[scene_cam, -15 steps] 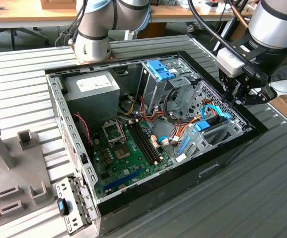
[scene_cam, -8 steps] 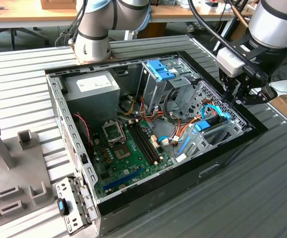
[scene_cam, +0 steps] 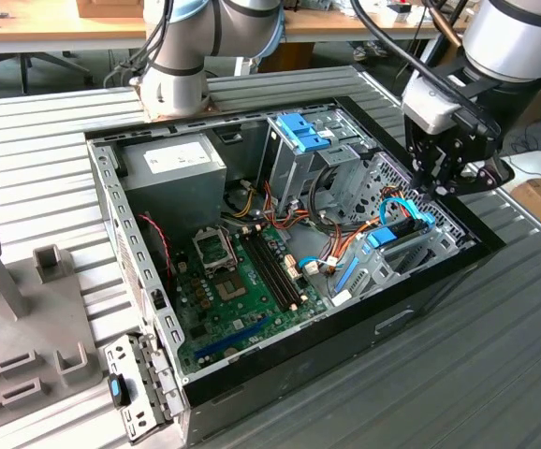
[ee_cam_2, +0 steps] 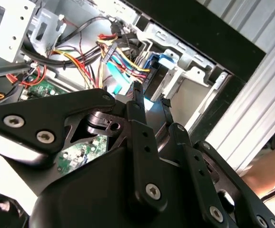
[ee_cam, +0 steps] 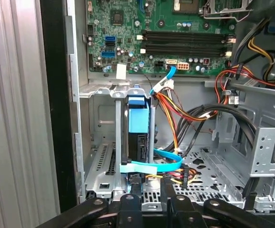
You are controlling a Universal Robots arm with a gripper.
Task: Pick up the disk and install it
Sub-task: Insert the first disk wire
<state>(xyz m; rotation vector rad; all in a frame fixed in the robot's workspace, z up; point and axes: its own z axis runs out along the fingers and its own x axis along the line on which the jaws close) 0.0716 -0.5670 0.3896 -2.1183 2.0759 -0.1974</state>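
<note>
The disk (ee_cam: 139, 141) stands on edge in the metal drive bay (ee_cam: 99, 166) at the corner of the open computer case, its blue rail (ee_cam: 138, 116) facing up. In the exterior view the disk (scene_cam: 394, 238) sits low in the bay on that view's right. My gripper (scene_cam: 436, 185) hovers just above and behind it, not touching. In both wrist views the black fingertips (ee_cam: 135, 189) stand a narrow gap apart with nothing between them. The gripper (ee_cam_2: 152, 99) points down toward the bay and a light-blue flat cable (ee_cam: 152, 166).
The open case (scene_cam: 439, 281) lies on a ribbed metal table. Inside are a green motherboard (scene_cam: 242, 281), a grey power-supply box (scene_cam: 172, 166), a metal cage with a blue latch (scene_cam: 300, 131) and bundled wires (ee_cam: 194, 114). A grey fixture (scene_cam: 27, 318) stands at the exterior view's left.
</note>
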